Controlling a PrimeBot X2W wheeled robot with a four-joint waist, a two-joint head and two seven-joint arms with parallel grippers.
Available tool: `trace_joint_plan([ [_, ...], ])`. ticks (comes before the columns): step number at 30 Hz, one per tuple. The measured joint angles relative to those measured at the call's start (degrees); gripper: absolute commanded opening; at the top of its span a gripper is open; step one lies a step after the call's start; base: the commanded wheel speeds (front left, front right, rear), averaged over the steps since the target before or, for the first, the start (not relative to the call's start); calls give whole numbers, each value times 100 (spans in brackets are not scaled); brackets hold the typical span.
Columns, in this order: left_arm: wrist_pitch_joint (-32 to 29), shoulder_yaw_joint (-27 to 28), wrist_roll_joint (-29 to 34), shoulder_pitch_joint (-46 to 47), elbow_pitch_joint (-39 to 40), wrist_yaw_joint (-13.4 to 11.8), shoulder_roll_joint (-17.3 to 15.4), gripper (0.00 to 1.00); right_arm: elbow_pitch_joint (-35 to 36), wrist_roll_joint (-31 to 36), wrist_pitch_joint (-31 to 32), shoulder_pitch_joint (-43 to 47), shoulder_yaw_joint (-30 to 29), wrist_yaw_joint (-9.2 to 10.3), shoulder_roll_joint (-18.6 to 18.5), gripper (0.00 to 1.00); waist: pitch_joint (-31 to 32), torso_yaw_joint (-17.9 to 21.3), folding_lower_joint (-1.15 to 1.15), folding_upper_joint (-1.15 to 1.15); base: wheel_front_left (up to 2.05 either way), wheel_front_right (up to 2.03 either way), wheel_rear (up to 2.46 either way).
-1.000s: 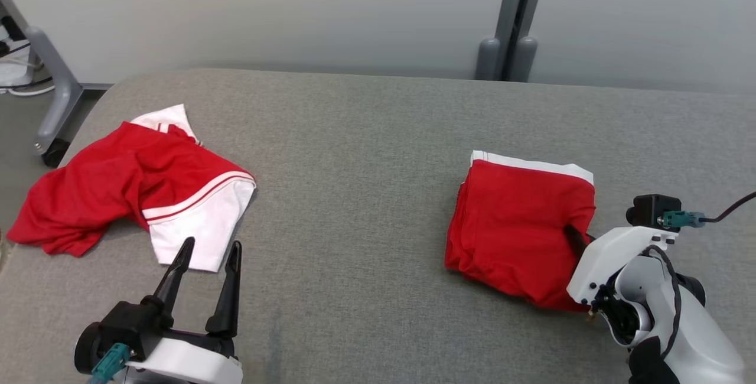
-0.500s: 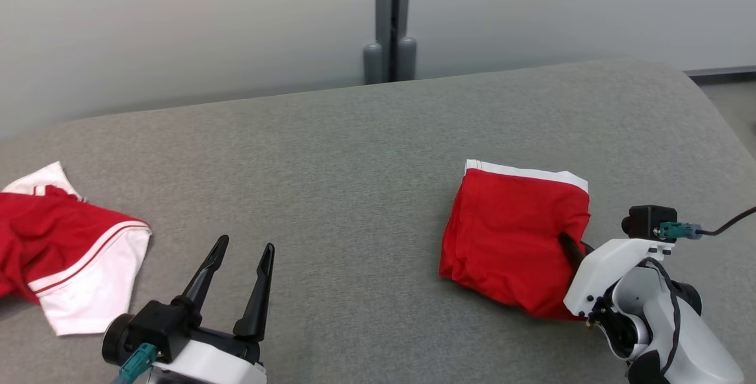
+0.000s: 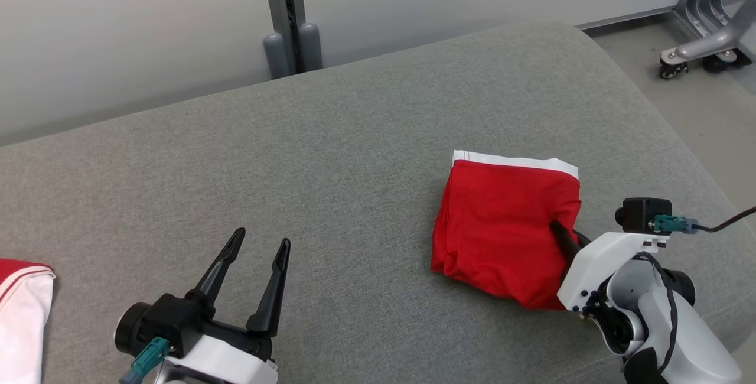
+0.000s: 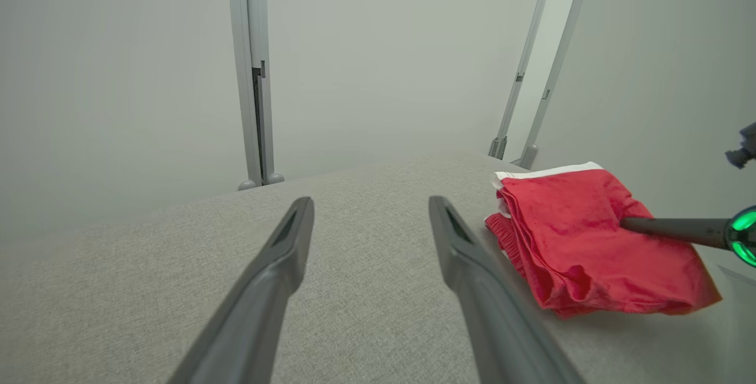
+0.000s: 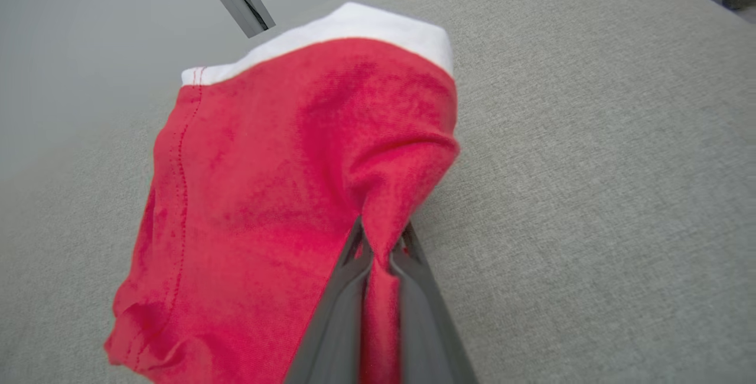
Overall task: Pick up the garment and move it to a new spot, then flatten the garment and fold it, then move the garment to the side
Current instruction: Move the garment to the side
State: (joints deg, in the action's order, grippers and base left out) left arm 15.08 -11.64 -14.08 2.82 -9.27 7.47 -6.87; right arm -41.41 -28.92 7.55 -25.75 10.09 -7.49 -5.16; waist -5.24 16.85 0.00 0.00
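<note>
Grey wall panels (image 3: 147,29) run behind everything. My head view has the big grey padded table (image 3: 354,136) across most of it, with a rounded corner at the far right and floor (image 3: 697,124) beyond that corner. A metal frame on casters (image 3: 703,47) stands on that floor, well apart from the table. An upright grey post (image 3: 286,12) sits at the wall just behind the table's far edge.

The garment (image 3: 502,224), red and folded into a rough rectangle, lies on the right part of the table, white band along its far edge. Its layered fold edges face my left side. Its right side is bunched into a ridge.

A second garment (image 3: 20,313), red and white, lies at the far left of the head view, cut by the frame, well apart from the folded one.

Left gripper (image 3: 262,237): fingers spread wide over grey table, pointing away from me, the garment off to its right and not touching.

Right gripper (image 5: 381,236): fingers pressed together, pinching that bunched ridge of red cloth, reaching in from the garment's near right.

A black cable (image 3: 726,221) runs off a teal plug on the right wrist.
</note>
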Motion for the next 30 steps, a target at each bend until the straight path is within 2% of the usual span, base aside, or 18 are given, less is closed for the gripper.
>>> trace_joint_plan([
  [7,1,-40,-10,68,21,0,-110,100,115,126,0,-153,179,0,-108,0,-166,44,0,0,0,0,0],
  [18,1,-272,-114,298,121,1,-545,100,-13,268,187,-1460,715,0,-517,0,-769,-60,0,0,0,0,0],
  [30,0,-350,-303,554,296,2,-1053,100,-797,510,201,-2676,447,0,-1114,0,-1557,-351,0,0,0,0,0],
])
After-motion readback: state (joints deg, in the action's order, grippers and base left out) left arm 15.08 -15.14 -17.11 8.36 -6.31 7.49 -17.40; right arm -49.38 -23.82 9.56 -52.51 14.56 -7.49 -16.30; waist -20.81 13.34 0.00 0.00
